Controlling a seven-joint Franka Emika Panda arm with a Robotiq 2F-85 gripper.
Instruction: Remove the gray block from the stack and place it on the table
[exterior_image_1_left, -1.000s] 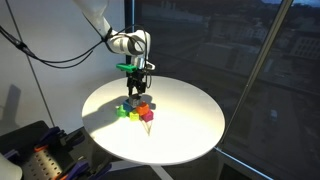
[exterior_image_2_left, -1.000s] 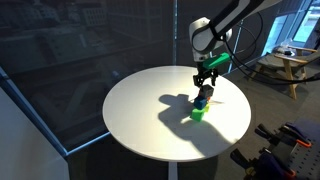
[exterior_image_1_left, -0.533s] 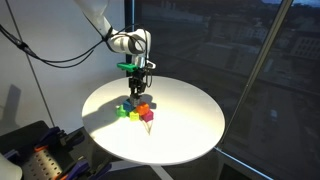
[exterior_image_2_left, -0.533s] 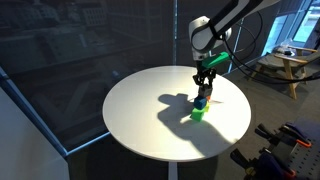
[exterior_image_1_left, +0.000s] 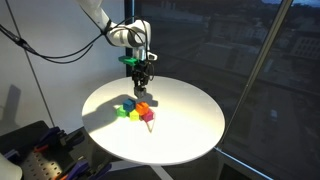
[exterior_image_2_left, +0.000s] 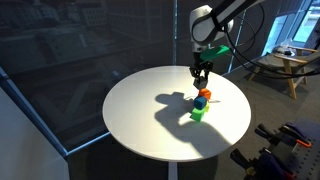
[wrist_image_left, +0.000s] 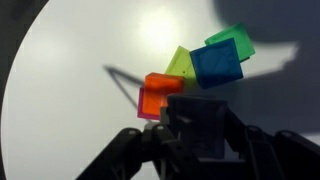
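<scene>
Table (exterior_image_1_left: 187, 126): white, stack (exterior_image_1_left: 140, 108) central.
Claw (exterior_image_1_left: 141, 78): lifted off stack — clenched on gray block (wrist_image_left: 200, 125).
Left: set-down on table.

In an exterior view, a round white table (exterior_image_1_left: 190, 125) stands before a dark window (exterior_image_1_left: 230, 40). The stack (exterior_image_1_left: 138, 109) of green, orange and magenta cubes sits left of the table's middle. The gripper (exterior_image_1_left: 141, 84) hangs straight above the stack, apart from it; its fingertips are clenched on a gray block. Black cables (exterior_image_1_left: 40, 55) loop at the left.
</scene>
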